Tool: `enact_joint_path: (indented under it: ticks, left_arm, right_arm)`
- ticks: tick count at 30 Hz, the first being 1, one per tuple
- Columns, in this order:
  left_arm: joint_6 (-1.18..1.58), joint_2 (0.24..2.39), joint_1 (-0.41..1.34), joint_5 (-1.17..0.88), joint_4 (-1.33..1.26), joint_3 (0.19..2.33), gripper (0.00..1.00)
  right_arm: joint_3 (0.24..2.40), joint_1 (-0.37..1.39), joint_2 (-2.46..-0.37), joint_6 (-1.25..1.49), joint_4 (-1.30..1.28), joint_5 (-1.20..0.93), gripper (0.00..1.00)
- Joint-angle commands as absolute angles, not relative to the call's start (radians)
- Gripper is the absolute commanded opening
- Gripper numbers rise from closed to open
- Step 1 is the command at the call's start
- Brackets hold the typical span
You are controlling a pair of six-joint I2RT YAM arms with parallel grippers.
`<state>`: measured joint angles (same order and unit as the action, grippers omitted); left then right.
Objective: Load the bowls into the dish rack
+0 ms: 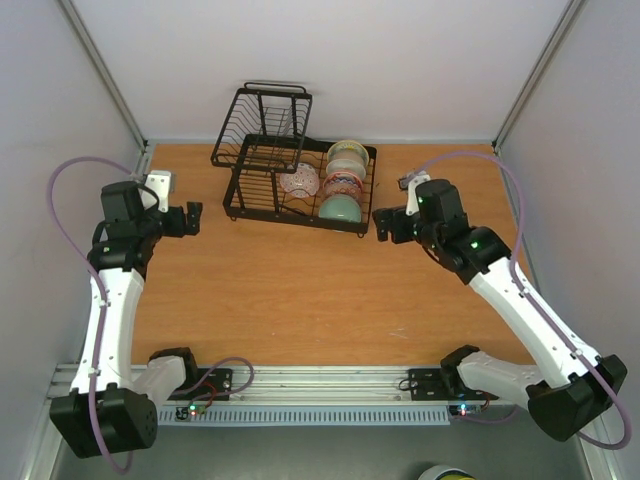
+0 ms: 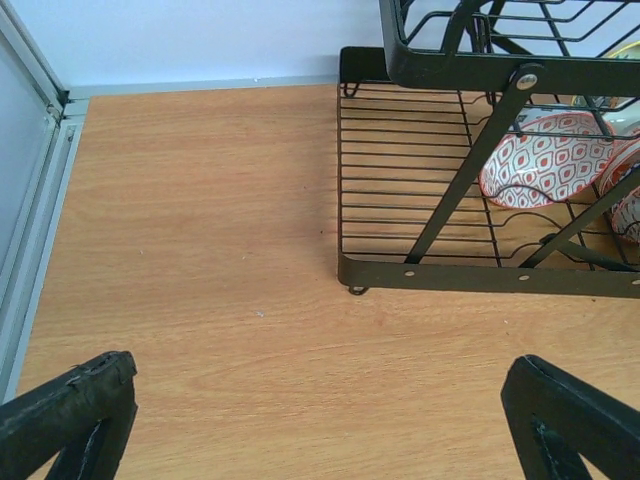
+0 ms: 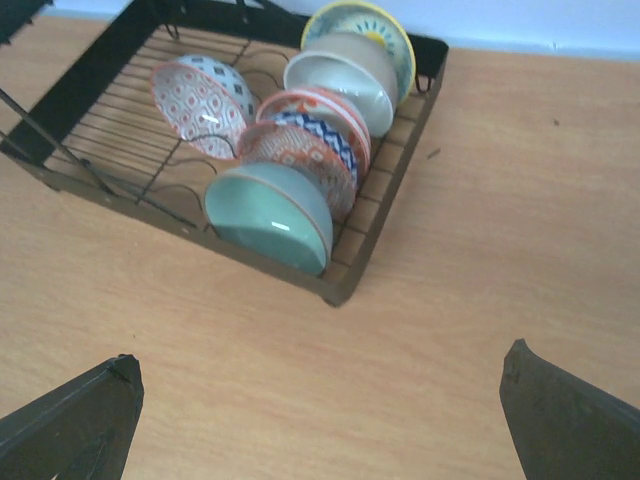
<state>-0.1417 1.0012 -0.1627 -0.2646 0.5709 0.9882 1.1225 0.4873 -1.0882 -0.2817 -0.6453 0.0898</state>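
Observation:
The black wire dish rack (image 1: 255, 205) stands at the back middle of the table. Six bowls stand on edge in its tines. The mint green bowl (image 3: 268, 217) is nearest the front, the red-and-white patterned bowl (image 3: 300, 150) is behind it, and the yellow-rimmed bowl is at the back. The pink-red patterned bowl (image 3: 198, 105) stands to their left and also shows in the left wrist view (image 2: 545, 160). My left gripper (image 1: 192, 219) is open and empty left of the rack. My right gripper (image 1: 384, 224) is open and empty right of it.
The rack's raised upper basket (image 1: 268, 120) sits on its back left part. Metal frame posts and white walls close in the table's left (image 2: 40, 170), right and back sides. The arm bases and a rail run along the near edge (image 1: 320, 385).

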Motion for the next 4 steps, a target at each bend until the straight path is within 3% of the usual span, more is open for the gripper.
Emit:
enact_joint_path:
  ticks: [1,4]
  left_arm:
    - [-0.130,0.995,-0.169,-0.291,0.531,0.992,0.99]
    - [-0.128,0.991,-0.168,-0.302,0.537,0.994,0.99]
  right_arm:
    - [1.086,0.488,-1.046,-0.221,-0.719,0.100,0.99]
    - [1.062,0.489,-1.022,-0.214,-0.717,0.088,0.99]
